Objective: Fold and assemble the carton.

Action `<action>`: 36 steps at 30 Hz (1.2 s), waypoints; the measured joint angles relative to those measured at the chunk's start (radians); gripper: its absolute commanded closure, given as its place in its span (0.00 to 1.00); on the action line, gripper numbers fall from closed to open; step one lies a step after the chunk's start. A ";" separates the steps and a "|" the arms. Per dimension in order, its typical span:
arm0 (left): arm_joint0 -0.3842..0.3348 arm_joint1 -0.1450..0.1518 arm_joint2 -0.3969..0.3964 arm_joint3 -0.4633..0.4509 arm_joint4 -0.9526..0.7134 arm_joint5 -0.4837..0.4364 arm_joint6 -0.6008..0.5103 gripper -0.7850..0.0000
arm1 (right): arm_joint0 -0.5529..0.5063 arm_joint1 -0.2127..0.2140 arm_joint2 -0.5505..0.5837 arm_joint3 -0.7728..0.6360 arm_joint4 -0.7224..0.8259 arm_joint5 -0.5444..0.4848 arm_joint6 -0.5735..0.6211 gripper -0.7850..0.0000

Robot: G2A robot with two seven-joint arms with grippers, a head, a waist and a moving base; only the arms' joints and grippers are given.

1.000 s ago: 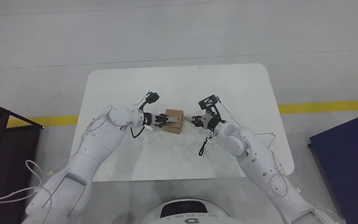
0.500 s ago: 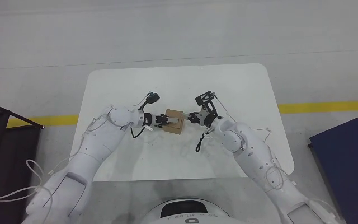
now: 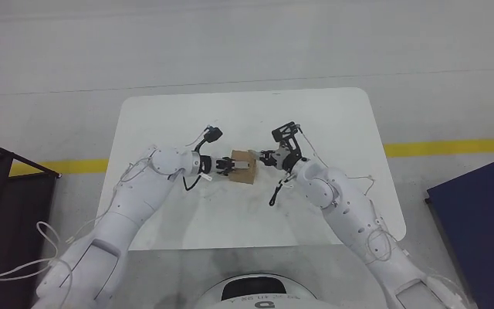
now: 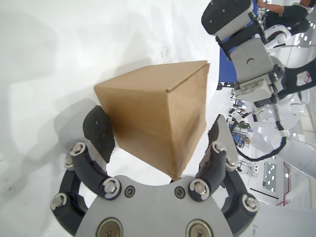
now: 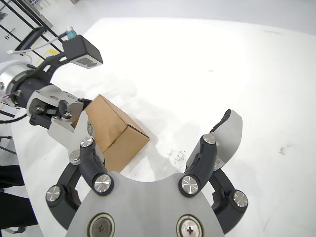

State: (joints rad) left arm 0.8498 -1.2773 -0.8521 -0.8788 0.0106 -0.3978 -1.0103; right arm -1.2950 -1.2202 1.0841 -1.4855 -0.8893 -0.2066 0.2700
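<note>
The white table spreads out beneath the carton, with bare surface on every side of it, so there is room to work all round. The carton is a small brown box that looks already closed into a cube. Whether it lies flat or a little tipped is hard to tell.

On one side of the carton sits the left gripper, straddling it. Neither dark pad lies flat against a carton face and the fingers stand open, so it does not look to be pinching the carton. Across the carton from it, the right gripper hovers just beside the box, fingers spread wide with nothing between them. Smallest of all is the flap seam, which runs along the carton's upper edge with a thin dark line showing at the corner.

By the look of it, the step in hand is pressing that flap fully home. To do it well, the left gripper serves as the anchor: a firm hold with no twisting, since cardboard walls dent under a hard squeeze. The right gripper ought to meet the carton square to the seam. It should push with the flat of a finger rather than poke a corner, and push toward the left gripper so the carton cannot skate away. A skewed push could spring the flap open.
</note>
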 measured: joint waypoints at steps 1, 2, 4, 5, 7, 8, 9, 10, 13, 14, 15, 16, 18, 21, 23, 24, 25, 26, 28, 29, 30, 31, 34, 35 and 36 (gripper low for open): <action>0.001 0.002 -0.009 -0.002 -0.021 -0.006 -0.009 0.00 | -0.011 0.002 0.010 -0.018 0.004 -0.006 -0.005 0.00; 0.002 0.004 -0.020 -0.002 -0.041 -0.013 -0.016 0.00 | -0.023 0.004 0.020 -0.037 0.012 -0.015 -0.011 0.01; 0.003 0.014 -0.052 0.002 -0.075 -0.028 -0.024 0.00 | -0.048 0.009 0.042 -0.076 0.034 -0.043 -0.021 0.38; 0.004 0.020 -0.069 0.005 -0.084 -0.034 -0.024 0.00 | -0.058 0.011 0.049 -0.091 0.047 -0.058 -0.023 0.62; 0.011 0.037 -0.114 0.014 -0.096 -0.050 -0.018 0.00 | -0.073 0.014 0.061 -0.118 0.079 -0.096 -0.014 1.00; 0.016 0.046 -0.138 0.017 -0.100 -0.059 -0.014 0.00 | -0.077 0.015 0.063 -0.126 0.088 -0.108 -0.006 1.00; 0.024 0.060 -0.175 0.018 -0.105 -0.072 -0.007 0.00 | -0.078 0.015 0.061 -0.135 0.095 -0.121 0.010 1.00; 0.033 0.072 -0.206 0.015 -0.109 -0.084 -0.002 0.00 | -0.077 0.015 0.056 -0.139 0.100 -0.130 0.023 1.00; 0.079 0.117 -0.326 -0.024 -0.121 -0.121 0.009 0.00 | -0.060 0.011 0.027 -0.138 0.099 -0.144 0.057 1.00; 0.100 0.131 -0.366 -0.047 -0.126 -0.128 0.009 0.00 | -0.052 0.010 0.018 -0.132 0.097 -0.143 0.062 1.00; 0.134 0.149 -0.418 -0.087 -0.137 -0.135 0.006 0.00 | -0.040 0.007 0.005 -0.122 0.093 -0.139 0.070 1.00; 0.163 0.161 -0.457 -0.123 -0.149 -0.135 -0.002 0.00 | -0.031 0.005 -0.005 -0.115 0.089 -0.136 0.077 1.00; 0.213 0.174 -0.518 -0.186 -0.170 -0.130 -0.014 0.00 | -0.010 0.000 -0.031 -0.098 0.080 -0.131 0.100 1.00; 0.202 0.172 -0.505 -0.171 -0.167 -0.129 -0.013 0.00 | 0.019 -0.006 -0.060 -0.076 0.061 -0.113 0.136 1.00; 0.201 0.172 -0.503 -0.168 -0.166 -0.129 -0.013 0.00 | 0.034 -0.009 -0.075 -0.066 0.055 -0.103 0.154 1.00; 0.201 0.172 -0.503 -0.169 -0.166 -0.129 -0.013 0.00 | 0.039 -0.010 -0.080 -0.063 0.052 -0.099 0.160 1.00; 0.201 0.172 -0.503 -0.169 -0.166 -0.129 -0.013 0.00 | 0.043 -0.011 -0.085 -0.061 0.047 -0.096 0.166 1.00; 0.201 0.172 -0.503 -0.169 -0.166 -0.129 -0.013 0.00 | 0.046 -0.012 -0.090 -0.059 0.041 -0.093 0.171 1.00; 0.201 0.172 -0.504 -0.169 -0.167 -0.129 -0.013 0.00 | 0.053 -0.014 -0.100 -0.053 0.022 -0.081 0.181 1.00; 0.201 0.172 -0.504 -0.169 -0.167 -0.129 -0.013 0.00 | 0.056 -0.015 -0.105 -0.048 0.009 -0.072 0.186 1.00; 0.201 0.172 -0.504 -0.169 -0.167 -0.129 -0.013 0.00 | 0.059 -0.016 -0.112 -0.043 -0.006 -0.060 0.194 1.00; 0.201 0.172 -0.504 -0.169 -0.167 -0.129 -0.013 0.00 | 0.061 -0.017 -0.116 -0.039 -0.012 -0.054 0.198 1.00; 0.201 0.172 -0.504 -0.169 -0.167 -0.129 -0.013 0.00 | 0.064 -0.019 -0.125 -0.032 -0.022 -0.046 0.210 1.00; 0.201 0.172 -0.504 -0.169 -0.167 -0.129 -0.013 0.00 | 0.064 -0.019 -0.126 -0.032 -0.024 -0.045 0.213 1.00; 0.201 0.172 -0.504 -0.169 -0.167 -0.129 -0.013 0.00 | 0.064 -0.019 -0.127 -0.033 -0.027 -0.044 0.219 1.00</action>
State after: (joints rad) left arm 1.0510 -1.1050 -1.3557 -1.0479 -0.1559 -0.5270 -1.0233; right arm -1.2315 -1.2392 0.9570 -1.5180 -0.9159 -0.2508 0.4889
